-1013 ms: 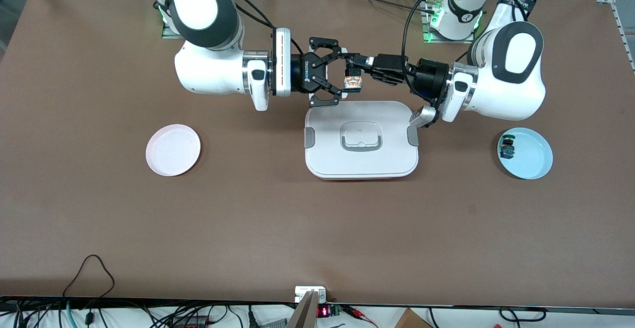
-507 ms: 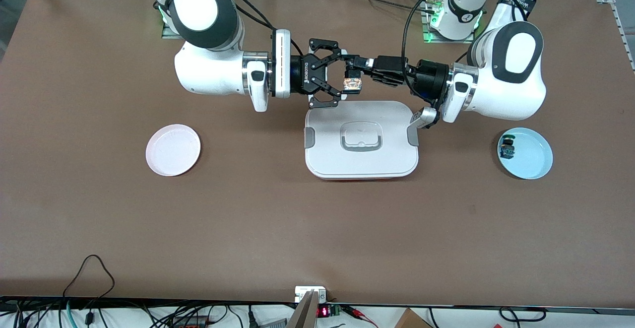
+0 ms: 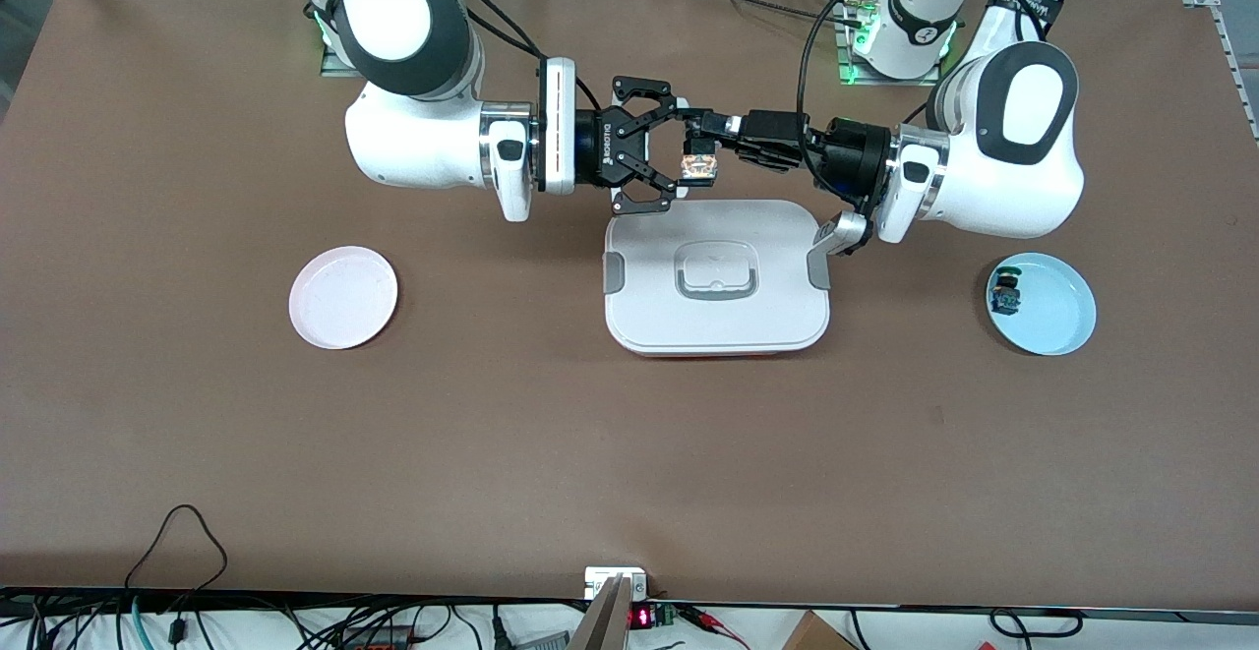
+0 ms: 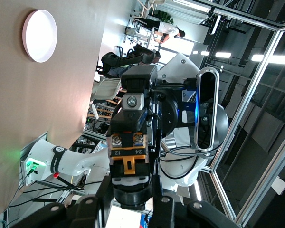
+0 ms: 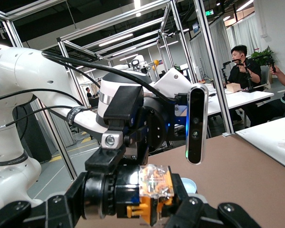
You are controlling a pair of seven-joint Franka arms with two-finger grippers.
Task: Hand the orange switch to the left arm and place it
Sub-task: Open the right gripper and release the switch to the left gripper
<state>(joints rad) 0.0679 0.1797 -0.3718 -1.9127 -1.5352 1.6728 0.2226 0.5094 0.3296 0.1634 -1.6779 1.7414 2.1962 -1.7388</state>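
The orange switch hangs in the air over the table, just off the edge of the white box that lies farthest from the front camera. My left gripper is shut on its black cylindrical end, as the left wrist view shows, with the orange part pointing away. My right gripper faces it, closed on the switch. In the right wrist view the switch lies between its two fingers, one at each end.
A pink plate lies toward the right arm's end of the table. A blue plate toward the left arm's end holds a small black switch with a green top. Both arms stretch level above the table, well above the box.
The left gripper and the switch have not moved. The right gripper stays closed on the switch and hardly moves.
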